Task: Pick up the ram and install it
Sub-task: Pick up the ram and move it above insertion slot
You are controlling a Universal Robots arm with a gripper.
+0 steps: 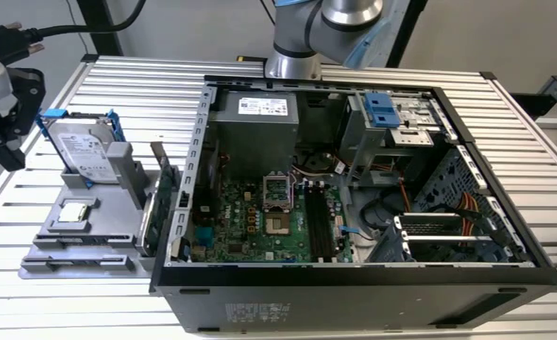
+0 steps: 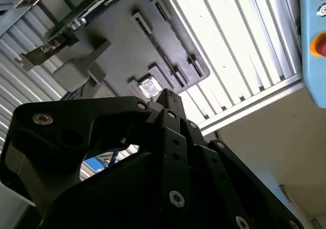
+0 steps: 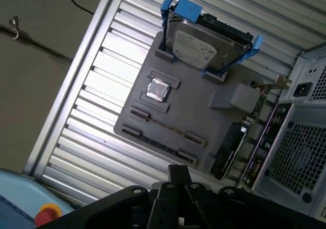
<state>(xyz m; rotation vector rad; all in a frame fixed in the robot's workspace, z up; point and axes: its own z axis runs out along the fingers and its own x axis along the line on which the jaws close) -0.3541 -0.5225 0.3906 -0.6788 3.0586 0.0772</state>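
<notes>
Above ribbed bench (image 3: 102, 86) and grey holder (image 3: 196, 109), hangs with pincer (image 3: 178, 175) closed and empty; should drop square across edge-on ram (image 3: 164, 129), centred.

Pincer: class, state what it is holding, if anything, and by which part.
Nothing is held: the pincer hangs empty above the grey tray.

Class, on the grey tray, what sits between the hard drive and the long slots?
The silver processor chip sits between the hard drive and the long slots. The first wrist view shows this plainly.
</notes>
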